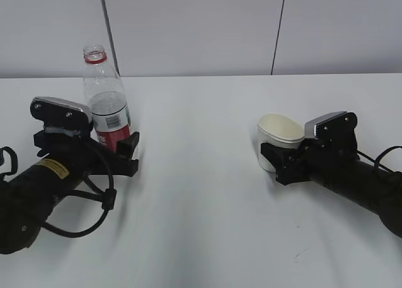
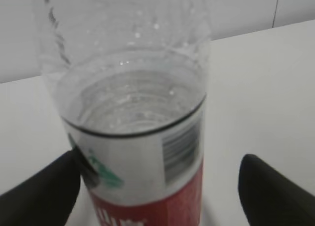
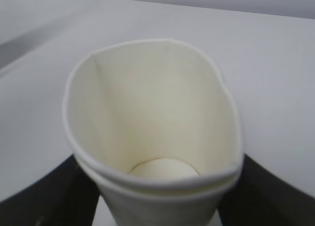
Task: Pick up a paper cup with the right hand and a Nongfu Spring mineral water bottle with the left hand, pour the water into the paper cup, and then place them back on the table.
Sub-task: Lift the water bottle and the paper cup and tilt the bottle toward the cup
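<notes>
The Nongfu Spring mineral water bottle [image 1: 105,93] stands uncapped and upright on the white table [image 1: 201,194] at the left. Water [image 2: 133,108] fills it to just above the red-and-white label [image 2: 147,177]. My left gripper [image 1: 118,147] is open around the bottle's lower half. In the left wrist view [image 2: 160,186] one finger [image 2: 44,194] touches the label and the other [image 2: 275,191] stands apart from it. My right gripper [image 1: 276,155] is shut on the paper cup [image 1: 278,134] close to the table. The cup [image 3: 152,127] is empty, with its rim squeezed oval between the fingers [image 3: 47,196].
A plain grey panelled wall [image 1: 201,31] runs behind the table's far edge. Black cables [image 1: 94,200] loop beside the left arm. No other objects show on the table.
</notes>
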Robot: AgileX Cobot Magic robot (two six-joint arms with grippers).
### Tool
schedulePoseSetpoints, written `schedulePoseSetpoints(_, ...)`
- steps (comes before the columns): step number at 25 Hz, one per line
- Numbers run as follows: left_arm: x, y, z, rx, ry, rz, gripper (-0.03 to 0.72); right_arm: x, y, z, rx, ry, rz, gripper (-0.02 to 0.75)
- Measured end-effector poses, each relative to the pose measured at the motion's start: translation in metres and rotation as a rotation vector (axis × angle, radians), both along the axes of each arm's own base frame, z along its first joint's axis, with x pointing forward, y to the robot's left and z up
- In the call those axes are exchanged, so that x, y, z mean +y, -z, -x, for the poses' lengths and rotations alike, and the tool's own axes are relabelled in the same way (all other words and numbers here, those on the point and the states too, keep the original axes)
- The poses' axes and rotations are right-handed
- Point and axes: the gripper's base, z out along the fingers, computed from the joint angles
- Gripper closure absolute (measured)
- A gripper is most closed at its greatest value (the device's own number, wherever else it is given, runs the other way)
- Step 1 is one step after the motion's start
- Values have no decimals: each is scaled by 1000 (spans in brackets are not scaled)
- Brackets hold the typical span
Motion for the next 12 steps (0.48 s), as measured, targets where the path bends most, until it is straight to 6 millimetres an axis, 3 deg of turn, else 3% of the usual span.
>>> schedulePoseSetpoints(8, -10, 4, -33, -45, -66, 41, 96, 0, 0, 0, 0, 0, 0, 253)
schedulePoseSetpoints(12, -12, 5, -37, -51, -71, 46, 103, 0, 0, 0, 0, 0, 0, 254)
